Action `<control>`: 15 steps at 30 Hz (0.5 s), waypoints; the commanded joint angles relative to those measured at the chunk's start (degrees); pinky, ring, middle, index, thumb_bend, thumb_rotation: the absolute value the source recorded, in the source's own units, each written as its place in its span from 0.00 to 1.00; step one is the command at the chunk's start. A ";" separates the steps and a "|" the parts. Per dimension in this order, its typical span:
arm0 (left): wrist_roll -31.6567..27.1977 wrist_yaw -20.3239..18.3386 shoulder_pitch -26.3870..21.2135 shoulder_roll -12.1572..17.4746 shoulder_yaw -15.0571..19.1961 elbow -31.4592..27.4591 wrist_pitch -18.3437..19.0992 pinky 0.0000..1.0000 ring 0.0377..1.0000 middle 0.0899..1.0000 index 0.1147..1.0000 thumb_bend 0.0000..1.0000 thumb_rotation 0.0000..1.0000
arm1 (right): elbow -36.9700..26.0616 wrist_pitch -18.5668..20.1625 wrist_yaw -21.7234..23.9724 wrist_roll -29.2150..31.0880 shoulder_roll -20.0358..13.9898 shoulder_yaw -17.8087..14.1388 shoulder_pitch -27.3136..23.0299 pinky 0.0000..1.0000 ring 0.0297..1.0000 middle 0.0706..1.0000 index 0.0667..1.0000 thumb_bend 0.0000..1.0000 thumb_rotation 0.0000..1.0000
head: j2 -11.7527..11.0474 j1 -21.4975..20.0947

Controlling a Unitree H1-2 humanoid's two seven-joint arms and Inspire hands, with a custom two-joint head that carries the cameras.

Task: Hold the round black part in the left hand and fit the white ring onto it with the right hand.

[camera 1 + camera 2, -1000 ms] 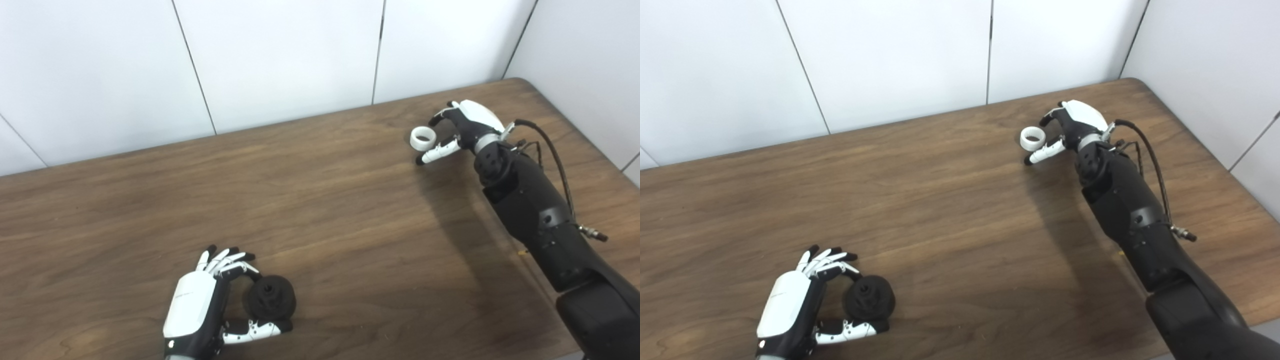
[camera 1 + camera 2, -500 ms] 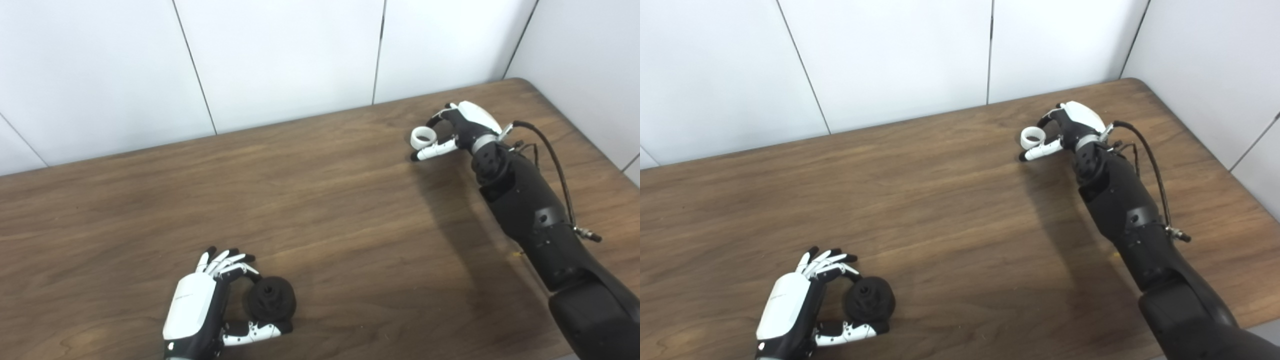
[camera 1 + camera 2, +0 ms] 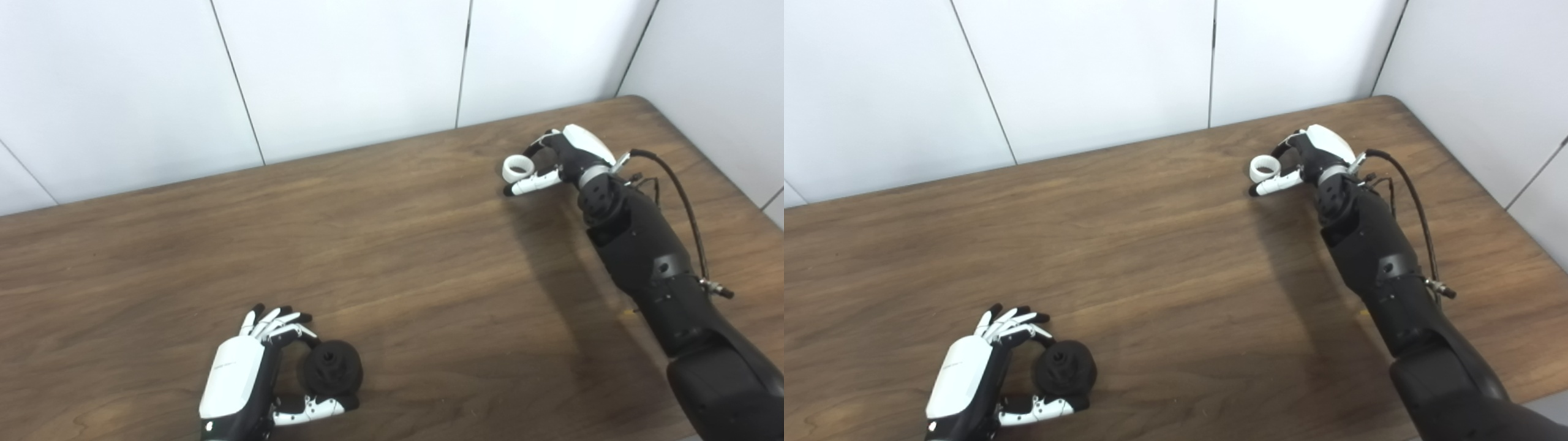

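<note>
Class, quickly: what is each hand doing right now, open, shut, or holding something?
Left hand: curled around the round black part on the table; grip cannot be told.
Right hand: fingers and thumb around the white ring; grip cannot be told.

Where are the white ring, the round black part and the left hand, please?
white ring (image 3: 516, 168), left eye view, on its rim.
round black part (image 3: 331, 365), left eye view, on its front face.
left hand (image 3: 965, 373), right eye view, on its white back.

The left hand (image 3: 245, 380) is curling, fingers apart, near the table's (image 3: 429, 294) front edge; the right hand (image 3: 560, 159) is reaching far across it, fingers parted.
</note>
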 commanded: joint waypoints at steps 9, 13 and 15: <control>0.23 -2.14 1.01 0.17 -0.32 -0.70 0.93 1.00 0.87 0.76 0.42 0.52 0.05 | -0.26 0.12 -0.89 -0.49 -1.49 -0.02 -3.15 1.00 1.00 0.96 0.68 0.82 0.31 | 0.05 0.02; 0.05 -2.20 1.04 -0.01 -0.36 -0.74 0.90 1.00 0.87 0.76 0.42 0.52 0.05 | 0.27 0.12 -1.18 -0.54 -1.16 0.20 -3.51 1.00 1.00 0.96 0.68 0.82 0.30 | 0.06 0.19; 0.31 -2.28 1.02 -0.06 -0.49 -0.78 0.92 1.00 0.87 0.76 0.42 0.52 0.05 | 0.38 0.12 -1.19 -0.79 -1.07 0.38 -3.62 1.00 1.00 0.95 0.68 0.82 0.29 | 0.10 0.25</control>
